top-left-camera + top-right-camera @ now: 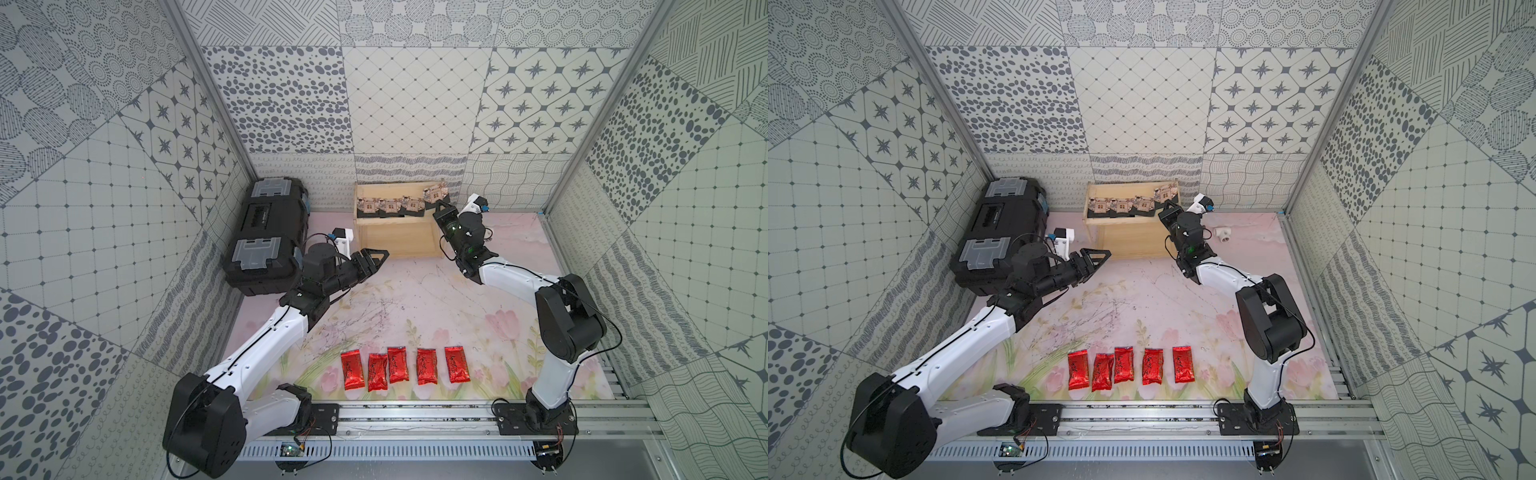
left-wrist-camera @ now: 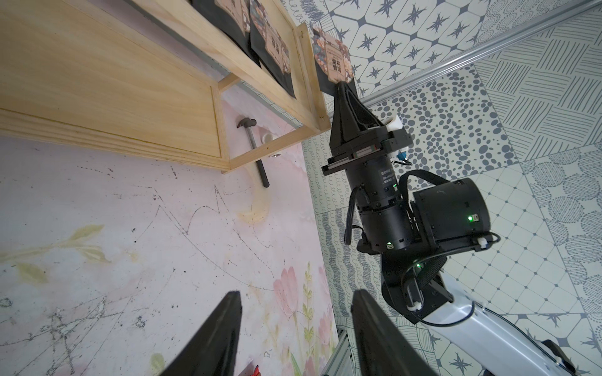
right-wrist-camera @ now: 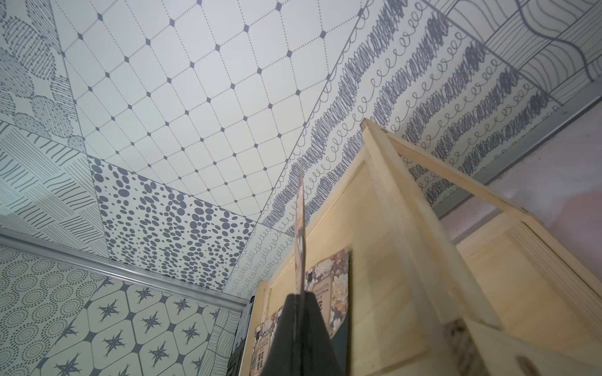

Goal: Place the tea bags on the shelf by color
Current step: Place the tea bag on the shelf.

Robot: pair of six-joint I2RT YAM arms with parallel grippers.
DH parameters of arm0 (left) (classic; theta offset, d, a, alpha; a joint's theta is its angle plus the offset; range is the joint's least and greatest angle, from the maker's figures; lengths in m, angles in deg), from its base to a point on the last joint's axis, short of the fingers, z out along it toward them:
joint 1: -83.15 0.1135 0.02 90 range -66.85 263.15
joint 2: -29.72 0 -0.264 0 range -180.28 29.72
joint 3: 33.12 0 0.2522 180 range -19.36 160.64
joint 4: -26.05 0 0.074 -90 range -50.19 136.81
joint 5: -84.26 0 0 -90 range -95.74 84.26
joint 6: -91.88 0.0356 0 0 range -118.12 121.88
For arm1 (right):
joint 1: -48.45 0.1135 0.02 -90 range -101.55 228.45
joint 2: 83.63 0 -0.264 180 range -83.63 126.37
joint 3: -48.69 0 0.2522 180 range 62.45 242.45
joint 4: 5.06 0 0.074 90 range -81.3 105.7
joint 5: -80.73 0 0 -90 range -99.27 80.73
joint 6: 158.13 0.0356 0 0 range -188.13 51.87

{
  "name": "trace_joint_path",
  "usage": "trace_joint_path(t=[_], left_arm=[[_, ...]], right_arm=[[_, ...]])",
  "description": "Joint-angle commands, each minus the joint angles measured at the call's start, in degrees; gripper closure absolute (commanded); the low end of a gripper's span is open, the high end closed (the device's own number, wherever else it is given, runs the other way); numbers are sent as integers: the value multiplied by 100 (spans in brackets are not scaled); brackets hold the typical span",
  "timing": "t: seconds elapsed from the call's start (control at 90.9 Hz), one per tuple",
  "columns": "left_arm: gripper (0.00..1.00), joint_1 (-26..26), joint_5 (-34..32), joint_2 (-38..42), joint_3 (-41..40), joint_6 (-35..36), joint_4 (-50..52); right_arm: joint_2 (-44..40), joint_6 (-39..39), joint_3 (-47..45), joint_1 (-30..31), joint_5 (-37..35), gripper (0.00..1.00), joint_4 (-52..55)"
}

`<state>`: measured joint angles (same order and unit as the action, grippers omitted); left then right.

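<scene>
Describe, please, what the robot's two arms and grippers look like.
Both the left arm and right arm have glossy white links, bulky black joints and thin black cables along them. The left gripper and right gripper have black, tapering triangular fingers. Small green lights glow on the right arm's wrist.

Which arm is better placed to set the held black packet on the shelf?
Right. Its jaws are shut on the squarish black beige-labelled packet at the light-wood shelf's upper board. The left jaws stand open, empty, in front of the shelf.
</scene>
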<state>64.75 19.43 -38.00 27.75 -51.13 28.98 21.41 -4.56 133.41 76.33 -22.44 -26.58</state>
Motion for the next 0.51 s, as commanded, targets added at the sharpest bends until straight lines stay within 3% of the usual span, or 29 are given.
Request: trace_joint_path(t=[0.0,0.495], left_arm=[[41,46,85,16,-39,185,54],[41,89,128,-19,-78,156,-8]], right_arm=[[158,-68,193,-32,-90,99,13],[304,213,211,-42,-34,90,166]])
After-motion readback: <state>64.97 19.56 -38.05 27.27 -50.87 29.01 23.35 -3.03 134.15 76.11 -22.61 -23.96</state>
